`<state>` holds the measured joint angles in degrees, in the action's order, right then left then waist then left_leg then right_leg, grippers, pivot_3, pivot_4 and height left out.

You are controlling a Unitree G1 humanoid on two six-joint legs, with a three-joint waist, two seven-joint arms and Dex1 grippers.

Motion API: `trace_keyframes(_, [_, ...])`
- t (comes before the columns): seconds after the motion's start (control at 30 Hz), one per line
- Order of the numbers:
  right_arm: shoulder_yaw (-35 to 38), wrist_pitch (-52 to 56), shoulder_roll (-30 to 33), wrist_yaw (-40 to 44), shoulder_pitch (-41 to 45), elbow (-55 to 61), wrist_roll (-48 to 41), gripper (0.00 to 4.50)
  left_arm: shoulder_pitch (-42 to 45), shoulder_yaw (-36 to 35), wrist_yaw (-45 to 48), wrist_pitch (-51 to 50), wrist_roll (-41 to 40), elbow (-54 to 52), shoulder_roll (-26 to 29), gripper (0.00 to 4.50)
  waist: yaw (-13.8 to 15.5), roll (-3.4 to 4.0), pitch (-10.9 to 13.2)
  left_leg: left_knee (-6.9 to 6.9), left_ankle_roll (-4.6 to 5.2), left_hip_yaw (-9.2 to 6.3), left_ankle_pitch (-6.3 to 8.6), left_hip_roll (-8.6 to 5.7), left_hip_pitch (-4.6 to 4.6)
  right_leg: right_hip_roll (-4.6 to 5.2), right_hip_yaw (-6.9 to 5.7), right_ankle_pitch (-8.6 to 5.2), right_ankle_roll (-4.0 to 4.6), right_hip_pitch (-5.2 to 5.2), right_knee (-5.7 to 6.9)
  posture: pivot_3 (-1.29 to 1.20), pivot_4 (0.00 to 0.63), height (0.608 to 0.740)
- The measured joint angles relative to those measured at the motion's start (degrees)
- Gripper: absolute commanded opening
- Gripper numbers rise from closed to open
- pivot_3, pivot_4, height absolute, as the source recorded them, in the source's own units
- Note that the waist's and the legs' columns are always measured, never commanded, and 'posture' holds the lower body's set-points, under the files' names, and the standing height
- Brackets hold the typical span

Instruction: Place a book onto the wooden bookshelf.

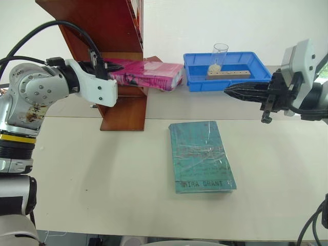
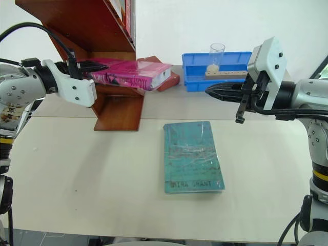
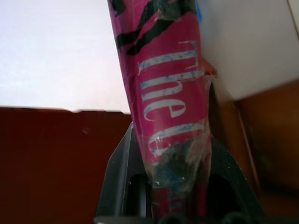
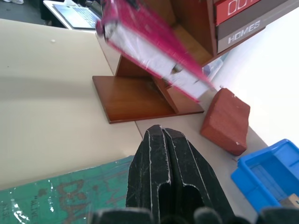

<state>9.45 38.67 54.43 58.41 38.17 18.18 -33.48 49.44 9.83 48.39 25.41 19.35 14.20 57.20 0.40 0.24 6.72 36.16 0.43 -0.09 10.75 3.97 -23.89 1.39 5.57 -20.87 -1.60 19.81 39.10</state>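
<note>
The left gripper [image 1: 102,66], arm level, clamps the pink book [image 1: 148,73] over the bookshelf's [image 1: 123,110] lower shelf, while the right gripper [image 1: 230,92] hangs level above the bench [image 1: 102,179], fingers closed, empty.

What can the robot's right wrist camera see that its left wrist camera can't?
Right wrist alone: the shut right gripper, a teal book, a reddish block, a blue tray and shelved books.

Left wrist alone: the left gripper clamped on the pink book, with "The" lettering close up.

Both: the pink book and the brown bookshelf.
</note>
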Motion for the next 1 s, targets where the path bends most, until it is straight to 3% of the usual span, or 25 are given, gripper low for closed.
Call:
trace_keyframes(0.27, [-0.86, 0.65, -1.62, -1.4, 2.02, 0.09, -1.26, 0.0, 0.01, 0.36, 1.64, -5.13, 2.04, 1.57, 0.09, 0.6, -0.41, 0.02, -0.02, -0.08, 0.07, 0.02, -0.04, 0.03, -0.16, -0.02, -0.03, 0.06, 0.07, 0.34, 0.24, 0.0, 0.15, 0.649])
trace_keyframes(0.57, [-1.47, 0.64, -1.63, -1.6, 1.97, -0.16, -1.29, 0.0, 0.25, -1.43, 2.35, -9.4, 1.51, 0.46, -0.2, 4.49, -1.17, 0.2, -0.16, -0.19, 0.08, 0.07, -0.04, 0.06, 0.08, -0.03, -0.03, 0.05, 0.06, 0.29, 0.26, 0.0, 0.15, 0.649])
trace_keyframes(0.8, [-1.41, -0.14, -1.17, -0.96, 0.87, -0.81, -0.93, 0.0, -2.65, -1.34, 4.97, -10.41, 0.87, -0.35, 1.49, 4.49, -0.98, 0.07, -0.08, -0.18, 0.08, 0.07, -0.04, 0.07, 0.04, -0.03, -0.05, 0.05, 0.06, 0.35, 0.33, 0.0, 0.15, 0.649])
trace_keyframes(1.0, [-1.43, -1.71, -0.78, 0.06, 0.87, -2.2, -0.3, 0.0, -2.46, -10.05, 8.02, -18.69, -8.31, -4.37, 4.02, 4.49, -0.94, -0.1, 0.02, -0.18, 0.08, 0.09, -0.04, 0.08, 0.05, -0.01, -0.08, 0.05, 0.06, 0.34, 0.32, 0.0, 0.15, 0.649])
